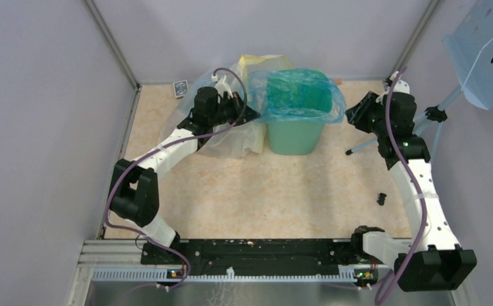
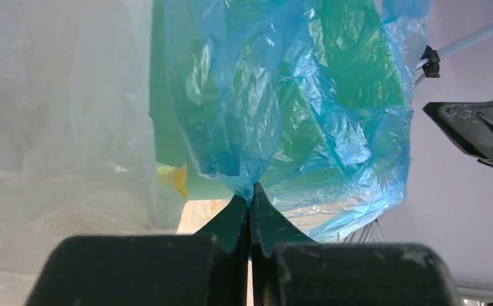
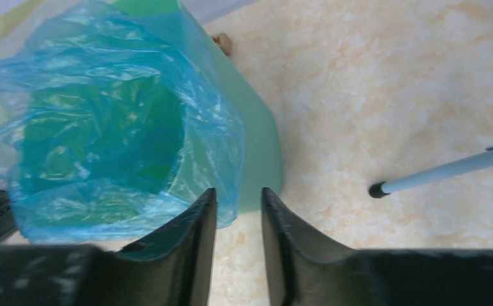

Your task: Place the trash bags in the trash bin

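From above, the bag (image 1: 298,95) lines the bin (image 1: 291,137) at the far middle, a clear sack (image 1: 231,137) crowding its left, a tripod leg (image 1: 365,146) to its right. At the left wrist, the left gripper (image 2: 251,191) pinches the bag's edge tight. At the right wrist, the right gripper (image 3: 238,204) hangs beside the bin, fingers narrowly apart, empty.

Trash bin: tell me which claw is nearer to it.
Left. The left claw is shut on the blue bag at its edge, right beside the trash bin; the right claw hangs open off the bin's other side, a clear gap away.
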